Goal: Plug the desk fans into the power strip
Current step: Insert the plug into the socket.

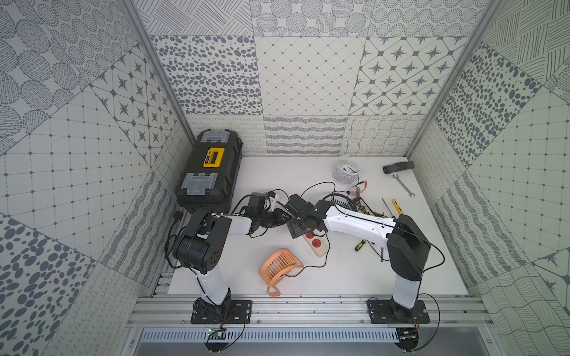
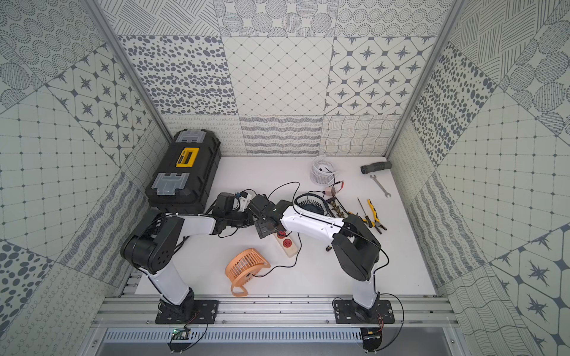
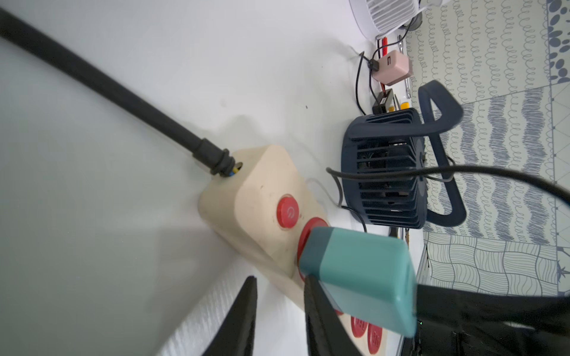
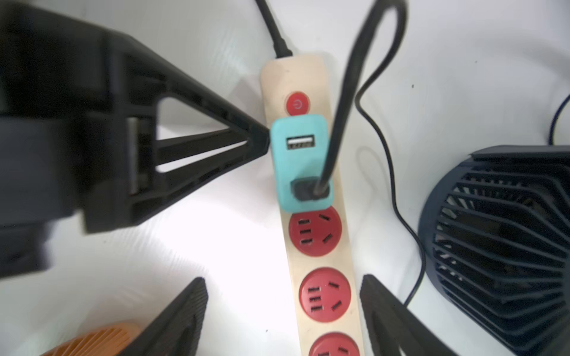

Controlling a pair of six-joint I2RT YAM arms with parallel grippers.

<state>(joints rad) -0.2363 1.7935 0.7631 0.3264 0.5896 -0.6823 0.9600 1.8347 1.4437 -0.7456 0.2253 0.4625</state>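
The cream power strip [image 4: 320,265] lies mid-table, also in both top views [image 1: 318,248] [image 2: 289,246]. A teal USB adapter [image 4: 299,160] sits in its first red socket, beside the red switch [image 4: 297,103], with a black cord [image 4: 339,101] plugged into it. The orange desk fan [image 1: 277,271] [image 2: 243,268] lies near the front, and its thin cord runs toward the strip. My right gripper [image 4: 282,283] is open above the strip and holds nothing. My left gripper [image 3: 279,277] shows a narrow empty gap, with one of its fingertips [image 4: 259,138] against the adapter's side.
A dark blue fan [image 4: 499,246] [image 1: 339,202] stands close beside the strip. A white fan [image 1: 345,169], a pink adapter [image 1: 354,191], a wrench [image 1: 402,185] and hand tools lie at the back right. A black toolbox [image 1: 209,172] fills the back left.
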